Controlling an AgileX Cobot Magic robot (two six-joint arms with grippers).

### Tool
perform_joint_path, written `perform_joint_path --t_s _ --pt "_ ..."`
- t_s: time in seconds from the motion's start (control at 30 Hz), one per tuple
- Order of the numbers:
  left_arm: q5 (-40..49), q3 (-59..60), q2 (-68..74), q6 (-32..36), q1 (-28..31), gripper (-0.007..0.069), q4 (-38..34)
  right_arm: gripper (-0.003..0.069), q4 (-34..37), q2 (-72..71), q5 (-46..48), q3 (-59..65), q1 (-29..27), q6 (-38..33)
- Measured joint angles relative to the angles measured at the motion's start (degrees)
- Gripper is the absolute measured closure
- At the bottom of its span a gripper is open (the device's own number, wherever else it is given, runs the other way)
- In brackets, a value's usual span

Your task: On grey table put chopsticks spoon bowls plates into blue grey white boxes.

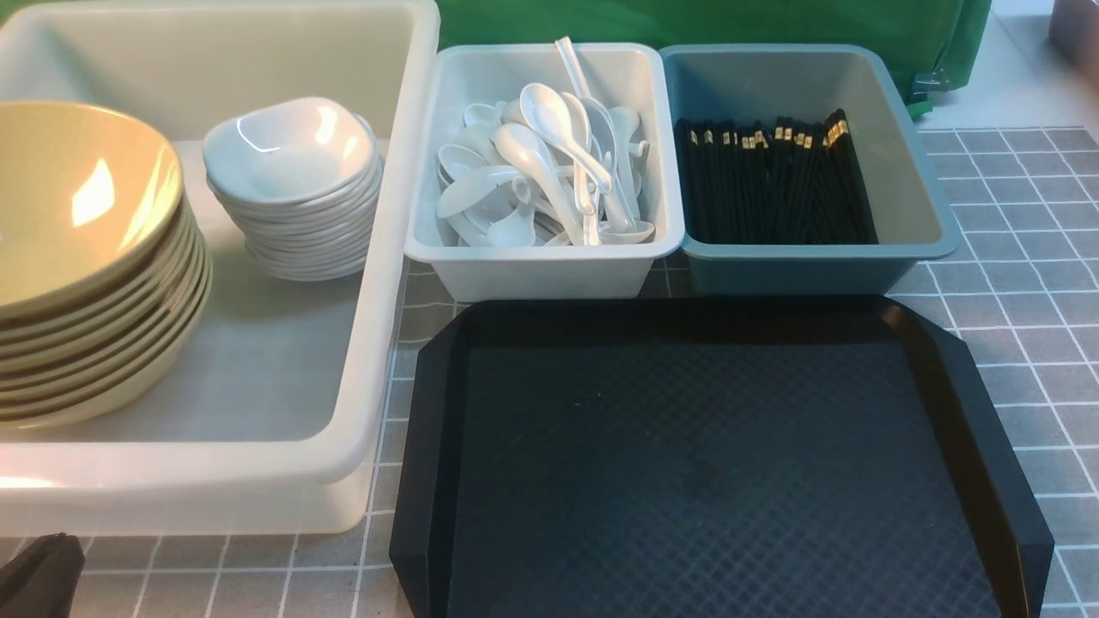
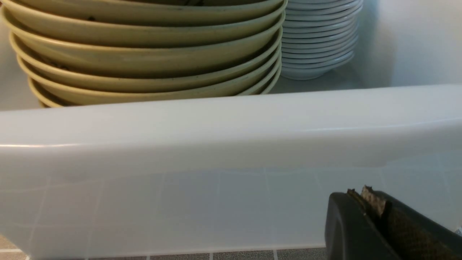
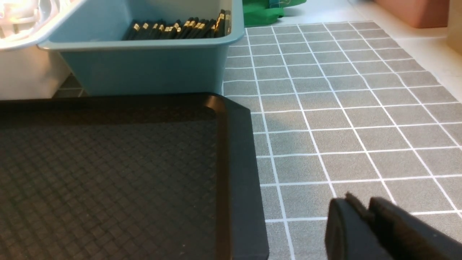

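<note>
The left gripper (image 2: 364, 202) sits low with its jaws pressed together on nothing, just outside the near wall of the large white tub (image 2: 231, 122), over the grey table (image 2: 238, 254). In the front view only a dark tip of it shows at the table's near left corner (image 1: 39, 571).

The right gripper (image 3: 366, 211) hangs over bare grid squares of the table, just beside the right edge of the black tray (image 3: 238, 173). Its fingers look nearly together, with nothing between them; whether they are fully closed I cannot tell.

Inside the tub, the olive-yellow bowls (image 1: 86, 257) are stacked against its left side, and the white plates (image 1: 296, 189) are stacked next to them, toward the far wall.

Behind the tray's far edge, the pale grey-white box (image 1: 541, 270) holds a heap of white spoons (image 1: 549, 172). Touching its right side, the teal-blue box (image 1: 816, 270) holds the black chopsticks (image 1: 773, 184), laid side by side with gold bands toward the far end.
</note>
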Motion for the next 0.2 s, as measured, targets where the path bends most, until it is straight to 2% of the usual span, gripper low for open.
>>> perform_joint_path --t_s 0.2 --pt "0.00 0.00 0.00 0.00 0.00 0.0636 0.00 0.0544 0.00 0.00 0.00 0.00 0.00 0.00"
